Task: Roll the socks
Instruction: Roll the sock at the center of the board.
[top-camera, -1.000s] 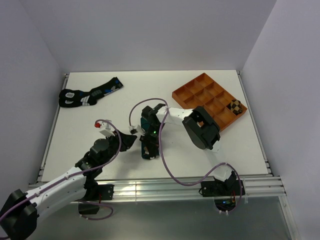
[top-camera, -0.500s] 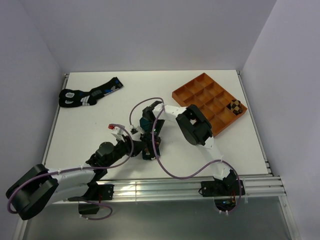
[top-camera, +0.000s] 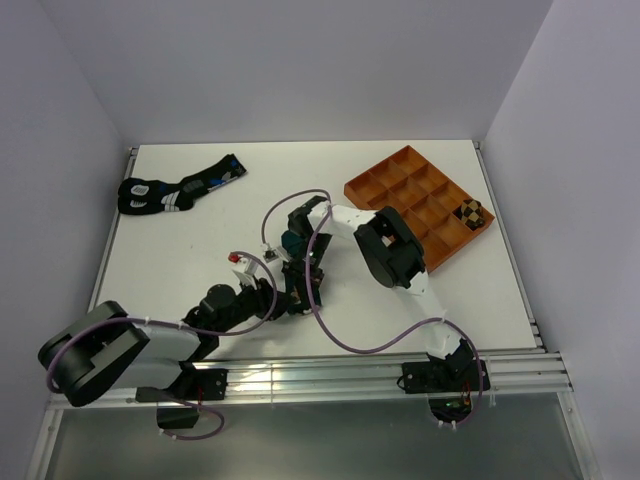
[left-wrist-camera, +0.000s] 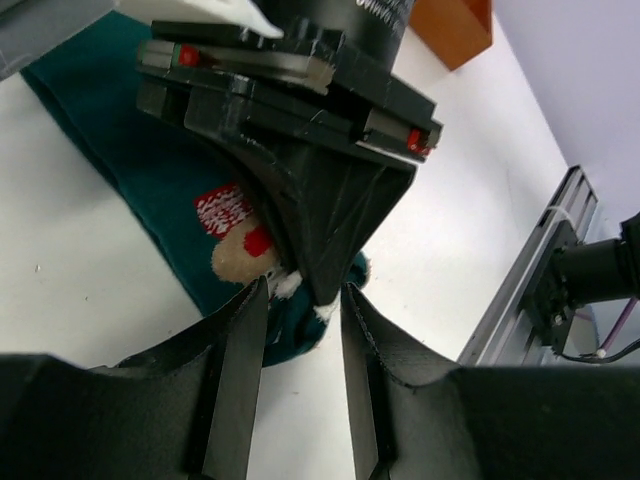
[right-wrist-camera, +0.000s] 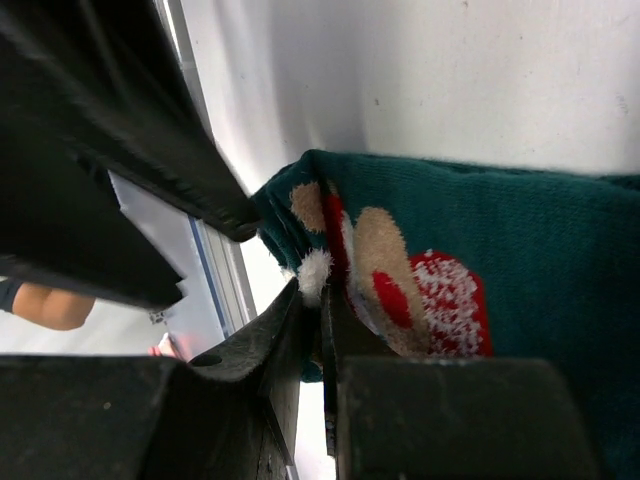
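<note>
The teal-green sock (left-wrist-camera: 120, 160) with its red-and-white figure lies flat near the table's front middle (top-camera: 291, 243). My right gripper (right-wrist-camera: 322, 300) points down and is shut on the sock's end, by the white tuft. My left gripper (left-wrist-camera: 302, 292) hovers low over the table, open. Its two fingers (left-wrist-camera: 235, 390) are just short of the right gripper's tip and the bunched sock end. In the top view the two grippers meet, left (top-camera: 278, 300) and right (top-camera: 298, 296). The brown-and-black checkered sock (top-camera: 470, 212) sits in a tray compartment at the right.
An orange compartment tray (top-camera: 400, 190) stands at the back right. A dark sock pair with blue and white marks (top-camera: 170, 192) lies at the back left. The metal rail (left-wrist-camera: 540, 290) runs along the table's near edge, close to both grippers.
My left arm has swung right and forward until its fingers are close to the right gripper's tip, opening a little. The right gripper has kept its hold on the sock and shifted slightly.
</note>
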